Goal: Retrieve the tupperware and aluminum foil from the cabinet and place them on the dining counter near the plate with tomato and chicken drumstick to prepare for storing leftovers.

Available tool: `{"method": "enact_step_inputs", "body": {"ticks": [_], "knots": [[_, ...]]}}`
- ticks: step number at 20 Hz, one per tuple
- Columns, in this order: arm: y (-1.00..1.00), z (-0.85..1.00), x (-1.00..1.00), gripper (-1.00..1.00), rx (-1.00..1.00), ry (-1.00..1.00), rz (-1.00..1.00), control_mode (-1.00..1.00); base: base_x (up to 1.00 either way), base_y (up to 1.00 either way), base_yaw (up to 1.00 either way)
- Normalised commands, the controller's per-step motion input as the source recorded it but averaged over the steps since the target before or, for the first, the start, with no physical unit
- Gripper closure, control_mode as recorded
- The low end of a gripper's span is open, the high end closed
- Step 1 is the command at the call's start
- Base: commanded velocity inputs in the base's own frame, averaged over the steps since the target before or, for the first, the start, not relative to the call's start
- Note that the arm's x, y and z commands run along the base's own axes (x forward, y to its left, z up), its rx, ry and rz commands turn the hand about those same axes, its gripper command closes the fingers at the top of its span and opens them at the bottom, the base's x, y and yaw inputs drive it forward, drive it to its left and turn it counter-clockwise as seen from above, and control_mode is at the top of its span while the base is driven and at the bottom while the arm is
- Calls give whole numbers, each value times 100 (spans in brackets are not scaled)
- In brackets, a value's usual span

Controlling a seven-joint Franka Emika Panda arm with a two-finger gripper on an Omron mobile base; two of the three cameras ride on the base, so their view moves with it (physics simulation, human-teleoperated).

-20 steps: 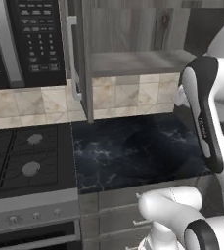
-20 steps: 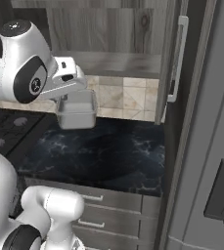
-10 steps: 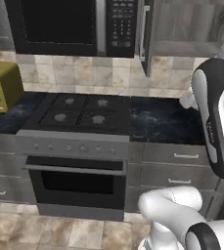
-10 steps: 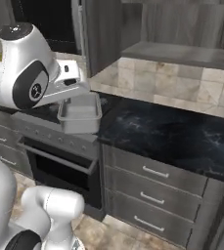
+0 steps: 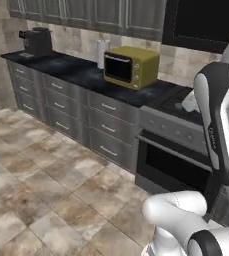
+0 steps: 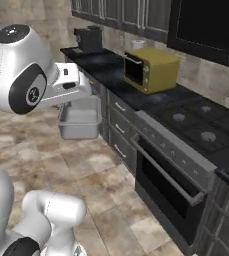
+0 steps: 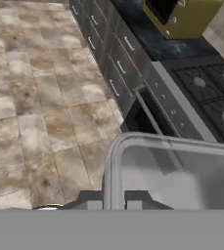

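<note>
Tupperware (image 6: 79, 117) in gripper (image 6: 84, 90), midair.

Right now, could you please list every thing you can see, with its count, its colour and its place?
tupperware: one, translucent grey-white, held at its rim in the air over the floor.
toaster oven: one, olive-yellow, on the black counter beside the stove.
coffee machine: one, black, at the far end of that counter.
stove: one, black, with the oven below it.
drawers: several, grey, under the counter.
wall cabinets: a row, grey, above the counter.
floor: brown stone tiles.
gripper: one, shut on the tupperware rim.
</note>
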Motion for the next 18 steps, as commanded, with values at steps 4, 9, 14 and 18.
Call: {"method": "enact_step_inputs", "body": {"ticks": [4, 9, 14, 18], "knots": [[0, 0, 0, 100, 0, 0, 0, 100, 0, 50, 92], [0, 0, 0, 100, 0, 0, 0, 100, 64, 9, 75], [0, 0, 0, 100, 0, 0, 0, 100, 100, -8, 49], [0, 0, 0, 100, 0, 0, 0, 100, 100, -17, 38]]}}
